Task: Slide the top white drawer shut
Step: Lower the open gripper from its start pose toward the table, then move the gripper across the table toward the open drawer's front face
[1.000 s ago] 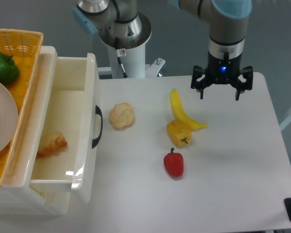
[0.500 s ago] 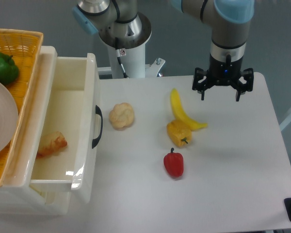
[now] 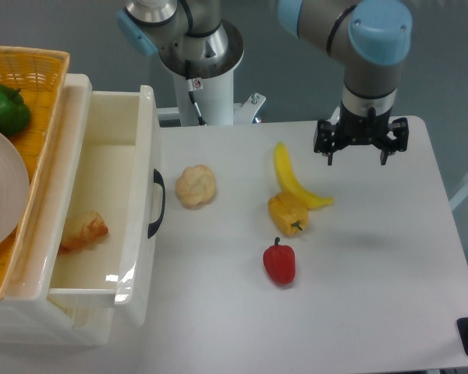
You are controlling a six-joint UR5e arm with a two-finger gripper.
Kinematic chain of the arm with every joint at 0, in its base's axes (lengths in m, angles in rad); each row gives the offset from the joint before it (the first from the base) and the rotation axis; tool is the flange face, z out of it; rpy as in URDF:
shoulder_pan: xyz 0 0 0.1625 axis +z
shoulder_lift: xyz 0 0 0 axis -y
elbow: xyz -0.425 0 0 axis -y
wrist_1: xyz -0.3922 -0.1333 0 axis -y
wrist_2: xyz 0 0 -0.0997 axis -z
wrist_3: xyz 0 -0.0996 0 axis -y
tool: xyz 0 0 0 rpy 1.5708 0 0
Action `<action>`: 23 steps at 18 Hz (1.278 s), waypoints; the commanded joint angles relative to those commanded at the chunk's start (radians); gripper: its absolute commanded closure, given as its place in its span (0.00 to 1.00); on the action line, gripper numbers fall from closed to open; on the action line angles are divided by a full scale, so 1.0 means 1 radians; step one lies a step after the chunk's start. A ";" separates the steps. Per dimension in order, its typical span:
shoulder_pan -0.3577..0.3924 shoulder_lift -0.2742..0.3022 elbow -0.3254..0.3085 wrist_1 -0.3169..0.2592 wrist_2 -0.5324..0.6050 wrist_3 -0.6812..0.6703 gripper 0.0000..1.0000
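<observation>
The top white drawer (image 3: 101,210) stands pulled well out from the cabinet at the left edge of the table (image 3: 374,296), its black curved handle (image 3: 156,204) facing the table's middle. Inside lies one browned pastry-like item (image 3: 84,231) (exact kind not discernible). The gripper (image 3: 357,155) hangs above the table's far right area, fingers spread apart and holding nothing, well apart from the drawer. On the table: a pale bread roll (image 3: 196,185) near the handle, a banana (image 3: 294,181) touching a yellow bell pepper (image 3: 288,213), and a red bell pepper (image 3: 279,262) just below. A woven yellow basket (image 3: 39,70) on the cabinet holds a green pepper (image 3: 5,108) and a white plate (image 3: 0,191).
</observation>
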 joint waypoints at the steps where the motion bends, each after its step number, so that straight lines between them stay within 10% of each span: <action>1: -0.014 -0.003 0.000 0.000 -0.002 -0.011 0.00; 23: -0.267 -0.086 -0.023 0.000 -0.233 -0.263 0.00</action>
